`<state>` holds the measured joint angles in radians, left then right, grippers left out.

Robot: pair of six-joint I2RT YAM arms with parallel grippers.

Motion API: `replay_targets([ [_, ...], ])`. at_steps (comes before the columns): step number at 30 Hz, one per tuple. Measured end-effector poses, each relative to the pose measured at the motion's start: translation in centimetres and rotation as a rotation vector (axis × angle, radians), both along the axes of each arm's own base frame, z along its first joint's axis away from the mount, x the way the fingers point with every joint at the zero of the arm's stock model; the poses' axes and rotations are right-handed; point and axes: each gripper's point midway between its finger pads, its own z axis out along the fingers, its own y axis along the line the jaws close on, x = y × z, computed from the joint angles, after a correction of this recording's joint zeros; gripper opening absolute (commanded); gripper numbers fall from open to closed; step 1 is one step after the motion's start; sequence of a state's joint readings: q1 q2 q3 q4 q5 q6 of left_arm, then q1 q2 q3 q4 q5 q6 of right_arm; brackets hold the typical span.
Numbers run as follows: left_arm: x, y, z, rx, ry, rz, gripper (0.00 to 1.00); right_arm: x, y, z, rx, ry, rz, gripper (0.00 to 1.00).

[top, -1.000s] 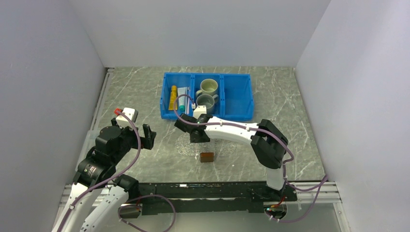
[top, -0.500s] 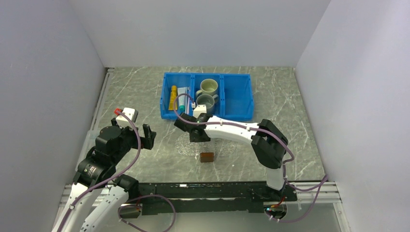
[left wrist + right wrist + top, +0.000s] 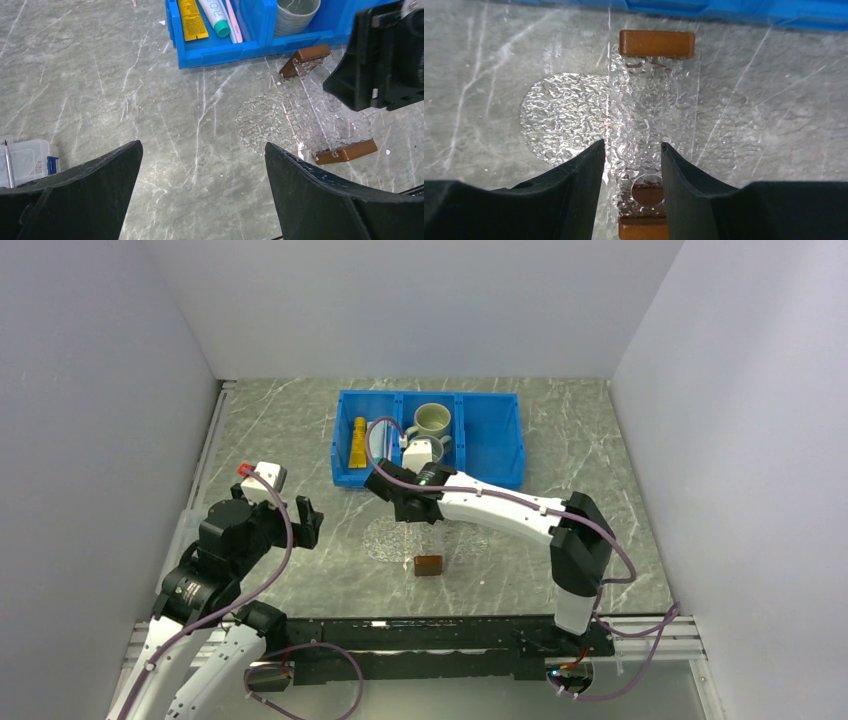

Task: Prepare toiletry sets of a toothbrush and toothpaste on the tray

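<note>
The clear tray (image 3: pixel 452 536) lies on the table in front of the blue bin, with a brown block handle (image 3: pixel 429 565) at its near end. In the right wrist view the tray (image 3: pixel 574 107) lies under my right gripper (image 3: pixel 632 144), which is open, empty and hovers well above it. In the left wrist view the yellow toothpaste (image 3: pixel 192 17), the white toothpaste with a teal cap (image 3: pixel 215 17) and the pink toothbrush (image 3: pixel 231 22) lie in the bin's left compartment. My left gripper (image 3: pixel 202 146) is open and empty over bare table, left of the tray (image 3: pixel 300 117).
The blue three-compartment bin (image 3: pixel 490 445) stands behind the tray, with two grey mugs (image 3: pixel 432 422) in its middle compartment. A small clear plastic box (image 3: pixel 25 160) sits at the near left. Grey walls close in the table on three sides.
My right arm has risen, and its gripper has moved up a little over the tray. The left arm has not moved.
</note>
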<state>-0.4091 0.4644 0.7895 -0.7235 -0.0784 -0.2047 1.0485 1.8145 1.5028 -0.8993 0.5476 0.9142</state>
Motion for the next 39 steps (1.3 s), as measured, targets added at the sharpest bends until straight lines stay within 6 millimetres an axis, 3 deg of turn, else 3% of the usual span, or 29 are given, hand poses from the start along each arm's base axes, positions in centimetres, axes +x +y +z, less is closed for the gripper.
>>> replay_targets([
  [8, 0.2, 0.1, -0.2, 0.009, 0.008, 0.011, 0.99, 2.3, -0.8, 4.7, 0.0, -0.077, 0.051, 0.46],
  [15, 0.5, 0.4, -0.5, 0.021, 0.02, 0.028, 0.99, 5.4, -2.6, 6.3, -0.046, -0.092, 0.118, 0.42],
  [22, 0.7, 0.4, -0.9, 0.031, 0.036, 0.034, 0.99, 8.9, -2.8, 8.1, -0.032, -0.134, 0.231, 0.42],
  [32, 1.1, 0.7, -1.3, 0.05, 0.055, 0.053, 0.99, 12.3, -1.7, 5.2, -0.04, -0.111, 0.452, 0.49],
  [39, 1.3, 0.6, -1.8, 0.061, 0.075, 0.056, 0.99, 13.0, -0.9, 2.7, -0.005, -0.12, 0.623, 0.46],
])
